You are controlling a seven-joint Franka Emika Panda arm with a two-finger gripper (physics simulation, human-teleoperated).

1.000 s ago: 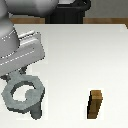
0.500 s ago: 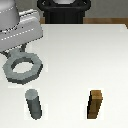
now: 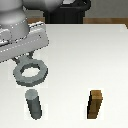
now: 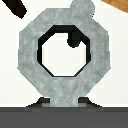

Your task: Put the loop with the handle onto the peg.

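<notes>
The loop with the handle (image 3: 31, 73), a flat grey ring, hangs in the air from my gripper (image 3: 24, 57), which is shut on its tab handle. The ring is above and slightly behind the peg (image 3: 34, 104), an upright grey cylinder on the white table; the two are apart. In the wrist view the ring (image 4: 30, 55) fills the frame, with my gripper (image 4: 62, 102) holding the tab at its edge. A round grey shape that looks like the peg's top (image 4: 82, 7) shows just outside the ring's rim, not inside the hole.
A brown wooden block (image 3: 96, 104) stands on the white table (image 3: 95, 55) toward the exterior view's right of the peg. A black object (image 3: 75, 12) sits at the table's far edge. A brown corner (image 4: 119, 4) shows in the wrist view.
The gripper has lifted the ring, then moved it slightly toward the peg. The peg and block have not moved.
</notes>
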